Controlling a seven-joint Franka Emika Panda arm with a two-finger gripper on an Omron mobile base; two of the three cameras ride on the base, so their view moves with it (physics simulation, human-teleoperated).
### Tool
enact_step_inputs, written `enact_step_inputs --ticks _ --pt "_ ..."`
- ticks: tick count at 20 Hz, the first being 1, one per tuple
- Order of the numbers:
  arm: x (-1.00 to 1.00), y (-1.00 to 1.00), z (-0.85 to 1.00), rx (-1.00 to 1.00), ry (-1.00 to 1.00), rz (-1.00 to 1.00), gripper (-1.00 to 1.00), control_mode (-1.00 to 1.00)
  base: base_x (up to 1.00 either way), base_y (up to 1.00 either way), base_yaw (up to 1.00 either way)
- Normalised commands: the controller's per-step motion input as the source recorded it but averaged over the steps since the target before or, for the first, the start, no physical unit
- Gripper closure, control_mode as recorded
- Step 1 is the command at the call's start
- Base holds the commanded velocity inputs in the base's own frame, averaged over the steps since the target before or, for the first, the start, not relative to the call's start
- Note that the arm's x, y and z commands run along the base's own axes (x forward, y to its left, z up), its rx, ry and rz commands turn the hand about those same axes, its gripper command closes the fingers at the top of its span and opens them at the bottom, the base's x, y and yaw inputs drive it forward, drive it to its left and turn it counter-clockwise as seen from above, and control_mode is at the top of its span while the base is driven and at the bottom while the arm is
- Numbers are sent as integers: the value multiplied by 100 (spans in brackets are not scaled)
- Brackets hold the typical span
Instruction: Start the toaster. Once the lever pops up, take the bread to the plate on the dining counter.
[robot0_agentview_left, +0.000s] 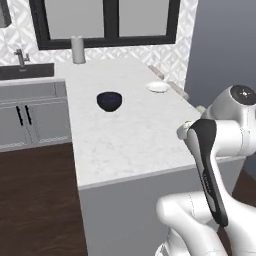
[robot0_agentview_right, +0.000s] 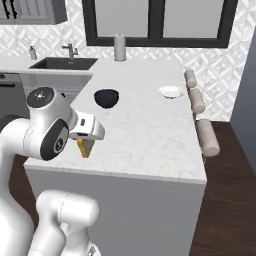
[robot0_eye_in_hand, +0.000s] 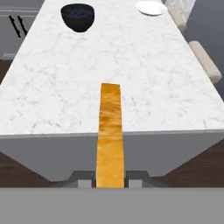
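In the hand view the gripper (robot0_eye_in_hand: 110, 178) pinches the bread (robot0_eye_in_hand: 110, 135) edge-on between its two finger tips (robot0_eye_in_hand: 83, 179), the golden-brown slice standing up from 6 o'clock toward the middle of the picture. In the right base view the slice (robot0_agentview_right: 85, 147) hangs below the hand at about 9 o'clock, at the near edge of the dining counter (robot0_agentview_right: 150, 140).

The counter's near edge crosses the hand view just beyond the fingers, and the slice's far end lies over the marble surface (robot0_eye_in_hand: 144, 78). Dark wood floor (robot0_agentview_left: 35, 200) shows to the sides of the counter.

Farther along the marble, at 11 o'clock in the hand view, sits a dark blue bowl (robot0_eye_in_hand: 78, 16). The plate (robot0_eye_in_hand: 151, 7) rests at 1 o'clock near the far right edge, well apart from the bowl and from the bread. Cushioned stools (robot0_agentview_right: 201, 117) line the counter's right side, just beside the plate's end.

At the far end a pale cylinder (robot0_agentview_right: 119, 48) stands at 12 o'clock below a black-framed window (robot0_agentview_right: 160, 20). A sink with a faucet (robot0_agentview_right: 70, 50) lies toward 10 o'clock against the tiled wall.
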Motion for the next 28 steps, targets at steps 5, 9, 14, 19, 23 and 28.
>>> enact_step_inputs --ticks 5,9,14,19,23,28 --pt "0 0 0 0 0 0 100 100 7 -100 -1" --pt "0 0 0 0 0 0 100 100 33 -100 4" --pt "0 0 0 0 0 0 100 100 53 -100 11" --pt "0 0 0 0 0 0 100 100 62 -100 15" --pt "0 0 0 0 0 0 100 100 80 -98 23" --pt "0 0 0 0 0 0 100 100 99 -81 38"
